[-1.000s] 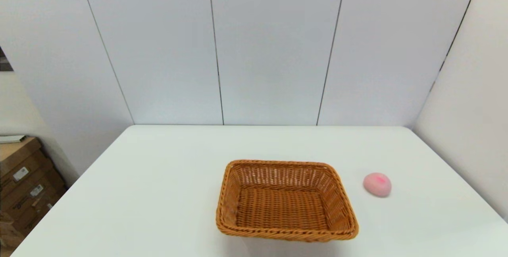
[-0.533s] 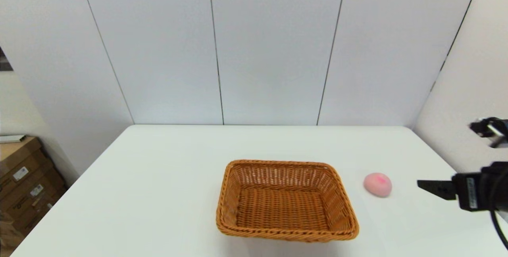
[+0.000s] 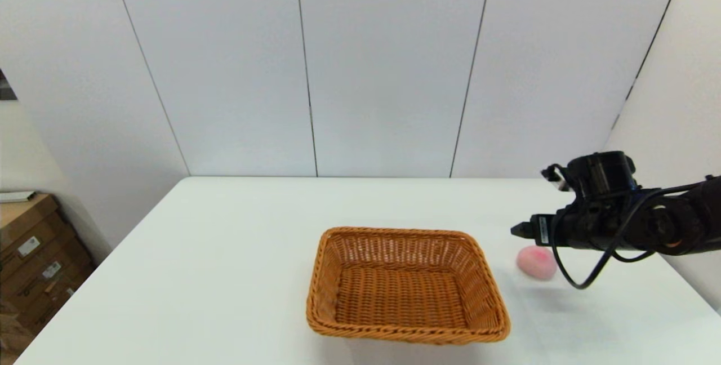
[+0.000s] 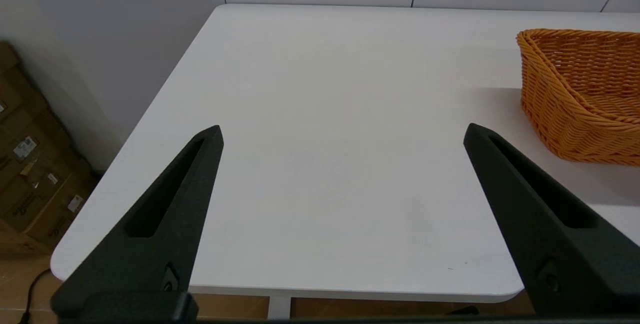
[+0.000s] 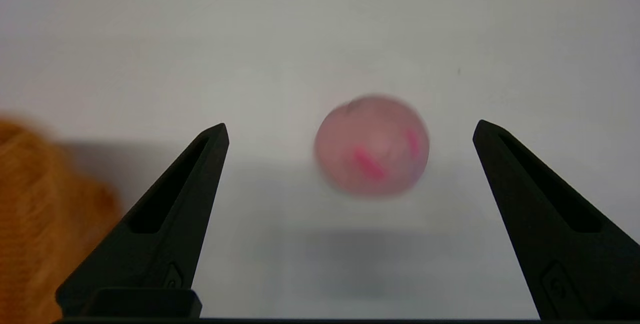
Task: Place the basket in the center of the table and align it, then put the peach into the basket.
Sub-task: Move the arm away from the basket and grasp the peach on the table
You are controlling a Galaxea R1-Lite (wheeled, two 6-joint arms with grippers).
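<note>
From my head camera, the basket (image 3: 406, 285) is sitting at the lower centre of the frame on the white counter (image 3: 225, 252), and the peach (image 3: 536, 262) is lying just to its right, apart from the rim. My right pincer (image 3: 515, 230) is reaching in from the right edge, hanging above the peach, tip pointing left.

From my left wrist, my left pincer (image 4: 342, 134) is hanging with its fingers wide apart over bare counter, the basket (image 4: 582, 94) showing at the right edge of the frame.

From my right wrist, my right pincer (image 5: 350, 129) is gaping wide with nothing between its fingers; the peach (image 5: 372, 145) is lying beyond the gap, right of centre, and the basket (image 5: 45, 214) is blurring in the lower left corner.
</note>
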